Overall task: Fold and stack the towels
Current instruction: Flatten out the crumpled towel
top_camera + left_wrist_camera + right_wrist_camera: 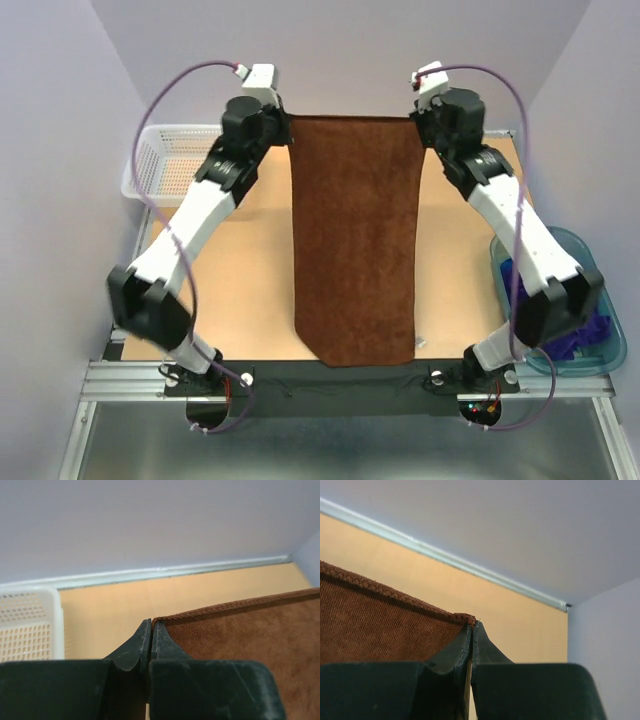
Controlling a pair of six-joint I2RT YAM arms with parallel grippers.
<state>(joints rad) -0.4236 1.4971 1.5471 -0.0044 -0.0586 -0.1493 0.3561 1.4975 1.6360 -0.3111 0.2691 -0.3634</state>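
The rust-brown towel is held up in the air over the middle of the table, far edge taut, near edge at the table front. My left gripper is shut on its far left corner; the left wrist view shows the jaws pinched on the towel corner. My right gripper is shut on the far right corner; the right wrist view shows it pinched on the towel. A dark purple towel lies bunched in the bin at right. The blue towel is out of view.
A white perforated basket stands at the far left of the table, also in the left wrist view. A translucent blue bin sits at the right edge. The wooden table ends at a rail by the back wall.
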